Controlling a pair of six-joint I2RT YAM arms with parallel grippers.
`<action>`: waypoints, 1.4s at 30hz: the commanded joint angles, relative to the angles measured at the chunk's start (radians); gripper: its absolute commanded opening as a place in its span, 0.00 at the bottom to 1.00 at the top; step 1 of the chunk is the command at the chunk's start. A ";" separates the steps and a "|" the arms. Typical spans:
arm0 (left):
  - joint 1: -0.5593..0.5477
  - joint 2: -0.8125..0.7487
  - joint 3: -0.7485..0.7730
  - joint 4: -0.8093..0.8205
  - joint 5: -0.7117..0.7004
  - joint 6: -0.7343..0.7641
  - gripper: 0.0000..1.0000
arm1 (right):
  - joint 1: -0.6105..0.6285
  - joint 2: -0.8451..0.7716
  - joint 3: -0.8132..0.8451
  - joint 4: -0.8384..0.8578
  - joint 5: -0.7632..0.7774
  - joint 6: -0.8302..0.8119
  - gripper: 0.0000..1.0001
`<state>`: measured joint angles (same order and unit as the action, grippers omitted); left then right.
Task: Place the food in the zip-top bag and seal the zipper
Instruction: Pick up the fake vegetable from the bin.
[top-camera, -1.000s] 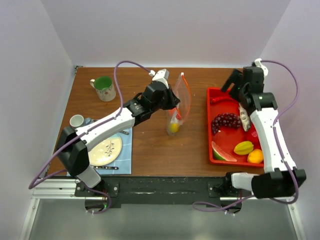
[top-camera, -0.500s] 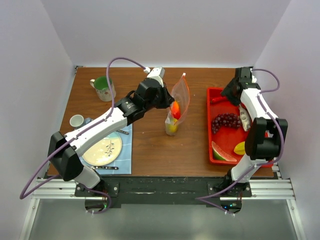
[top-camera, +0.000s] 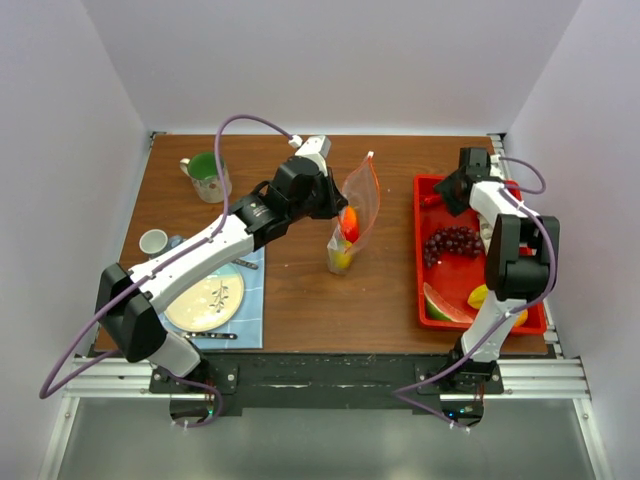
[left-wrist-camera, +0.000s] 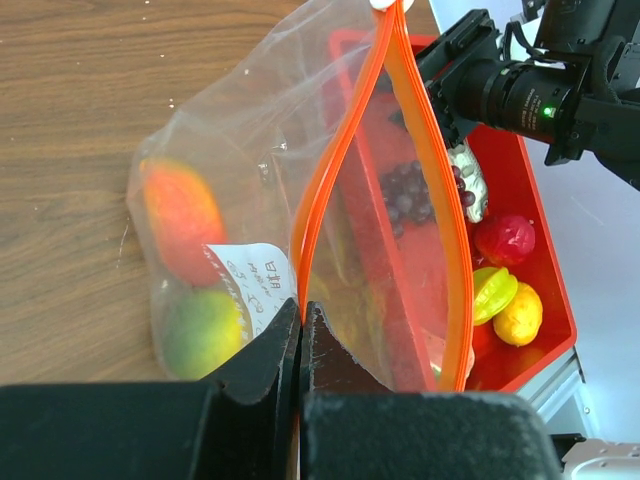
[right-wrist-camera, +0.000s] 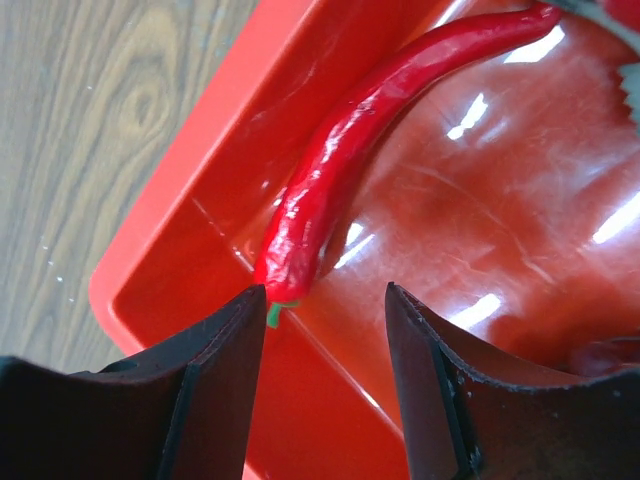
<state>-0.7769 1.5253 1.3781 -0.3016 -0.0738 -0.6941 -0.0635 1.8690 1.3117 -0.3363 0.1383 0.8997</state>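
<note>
Zip-top bag (top-camera: 355, 215) hangs mid-bench, mouth open, my left fingers (left-wrist-camera: 300, 325) pinched shut on its zipper (left-wrist-camera: 455, 250), an orange-red fruit (top-camera: 350, 221) newly in above the lemon (top-camera: 342, 260), while my right fingers (right-wrist-camera: 325, 295), spread and empty, have swung to the chilli (right-wrist-camera: 370, 150) at the red tray's (top-camera: 419, 260) 11 o'clock corner, likely my next pick.

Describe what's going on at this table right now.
The left claw pinches the orange rim of a clear bag, holding it up with its mouth open. An orange fruit and a yellowish fruit lie inside. The right claw hangs open over a red chilli in the tray, where grapes and a watermelon wedge wait.
</note>
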 joint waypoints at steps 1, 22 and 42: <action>0.007 -0.051 0.036 0.024 0.011 0.028 0.00 | 0.025 0.002 -0.002 0.101 0.035 0.073 0.55; 0.010 -0.034 0.039 0.022 -0.006 0.038 0.00 | 0.056 0.032 -0.019 0.108 0.069 0.065 0.10; 0.014 0.007 0.062 0.022 0.005 0.091 0.00 | 0.108 -0.493 -0.063 -0.167 -0.179 -0.248 0.00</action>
<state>-0.7723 1.5280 1.3849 -0.3092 -0.0834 -0.6502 -0.0013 1.4853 1.2415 -0.4160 0.0944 0.7593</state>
